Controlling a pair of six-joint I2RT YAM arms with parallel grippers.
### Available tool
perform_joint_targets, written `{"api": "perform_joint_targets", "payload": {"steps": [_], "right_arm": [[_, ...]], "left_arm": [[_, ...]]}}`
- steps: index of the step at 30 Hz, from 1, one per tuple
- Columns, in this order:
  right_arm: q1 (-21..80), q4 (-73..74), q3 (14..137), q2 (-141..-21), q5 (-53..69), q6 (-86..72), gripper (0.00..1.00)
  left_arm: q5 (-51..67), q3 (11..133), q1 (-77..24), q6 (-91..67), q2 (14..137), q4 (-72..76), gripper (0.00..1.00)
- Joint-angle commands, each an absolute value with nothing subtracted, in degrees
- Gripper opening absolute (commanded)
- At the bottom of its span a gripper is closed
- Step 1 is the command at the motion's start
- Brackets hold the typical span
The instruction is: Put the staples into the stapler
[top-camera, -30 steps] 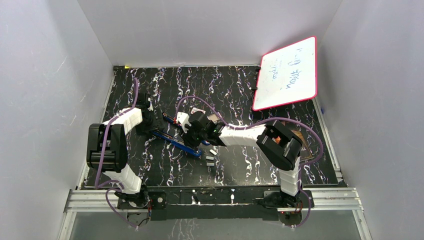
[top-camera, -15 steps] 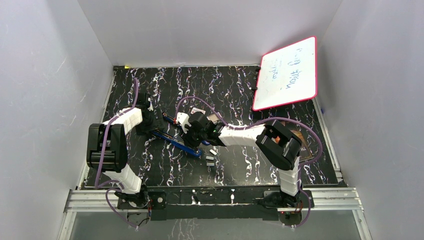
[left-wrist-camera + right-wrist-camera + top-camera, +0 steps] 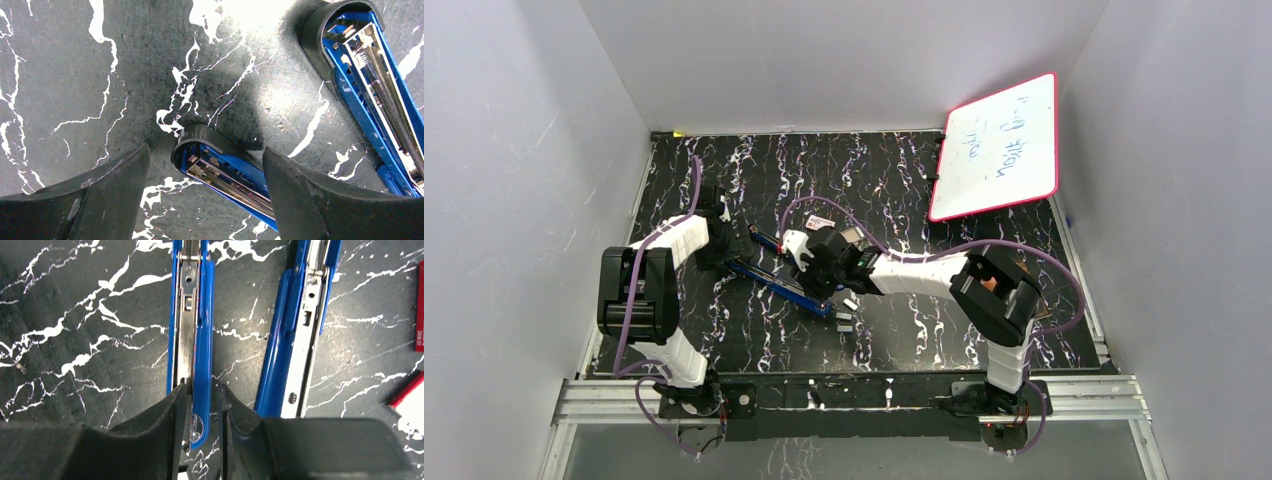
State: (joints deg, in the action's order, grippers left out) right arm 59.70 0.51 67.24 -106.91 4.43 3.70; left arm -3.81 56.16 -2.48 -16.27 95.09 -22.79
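Observation:
A blue stapler (image 3: 789, 285) lies swung fully open on the black marbled table. My left gripper (image 3: 730, 252) is open at its far-left end. In the left wrist view the black-capped end of one stapler arm (image 3: 220, 170) sits between the wide-apart fingers, with a gap beside the left finger. A second blue stapler lies to the upper right. My right gripper (image 3: 816, 280) hovers over the stapler's right end. Its fingers (image 3: 202, 386) stand a narrow gap apart astride the end of the left rail (image 3: 192, 330), with the blue end seen between them. Loose staples (image 3: 848, 312) lie just beyond the stapler's near end.
A small red-and-white box (image 3: 821, 221) lies behind the right gripper and shows at the right edge of the right wrist view (image 3: 419, 305). A red-framed whiteboard (image 3: 999, 150) leans at the back right. White walls close in the table.
The right arm's elbow has swung right, and its gripper has slid slightly right along the stapler, uncovering more of the box. The left arm has not moved.

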Motion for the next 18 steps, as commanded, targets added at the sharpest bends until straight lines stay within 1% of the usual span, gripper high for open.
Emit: {"api": "perform_joint_targets", "payload": {"steps": [1, 7, 12, 18], "right_arm": [[59.8, 3.3, 66.3, -103.1, 4.3, 5.0, 0.36], [59.9, 3.3, 66.0, -101.8, 4.1, 4.8, 0.36], [59.8, -1.8, 65.4, -97.7, 4.7, 3.1, 0.36], [59.8, -8.7, 56.8, -89.9, 5.3, 4.0, 0.38]], "left_arm": [[-3.2, 57.7, -2.6, -15.9, 94.8, -24.3, 0.81], [-3.3, 57.7, -2.6, -15.9, 94.9, -24.2, 0.81], [-3.4, 57.7, -2.6, -15.9, 94.8, -24.2, 0.81], [-3.6, 57.5, -2.6, -15.9, 94.1, -24.0, 0.81]]}}
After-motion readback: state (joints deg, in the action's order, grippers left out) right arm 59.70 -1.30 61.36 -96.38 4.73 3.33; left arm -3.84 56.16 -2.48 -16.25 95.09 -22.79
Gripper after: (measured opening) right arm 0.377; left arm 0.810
